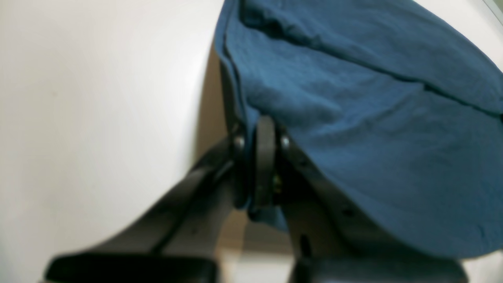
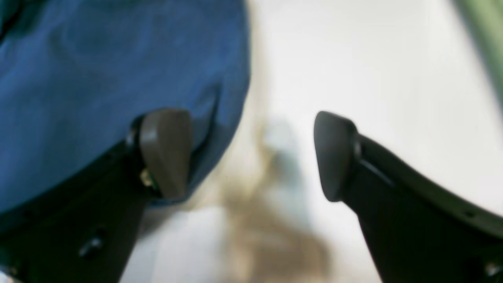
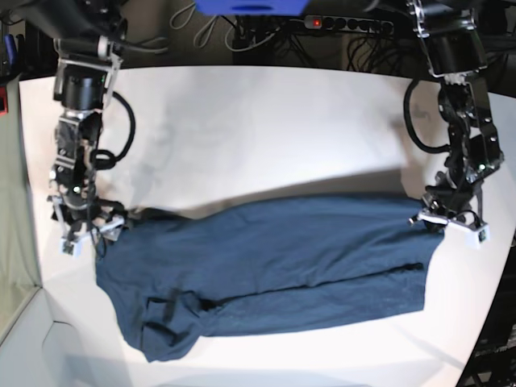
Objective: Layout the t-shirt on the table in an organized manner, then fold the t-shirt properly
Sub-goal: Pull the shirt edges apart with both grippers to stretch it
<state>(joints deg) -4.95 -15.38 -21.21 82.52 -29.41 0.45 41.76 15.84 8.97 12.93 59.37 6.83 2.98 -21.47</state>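
Note:
The dark blue t-shirt (image 3: 274, 258) lies spread lengthwise across the near half of the white table (image 3: 242, 121), with wrinkles and a folded-over flap at its near left end. At the shirt's right end my left gripper (image 3: 439, 216) is shut on the fabric's far corner. In the left wrist view the left gripper (image 1: 261, 129) has cloth of the t-shirt (image 1: 373, 137) pinched between its pads. My right gripper (image 3: 87, 230) is at the shirt's far left corner. It stands open (image 2: 251, 153), one finger (image 2: 165, 151) over the t-shirt (image 2: 78, 78), the other over bare table.
Cables and a power strip (image 3: 347, 22) lie beyond the table's far edge. The table's curved edge (image 3: 32, 266) runs close to the right arm at the left. Bare tabletop stretches behind the shirt.

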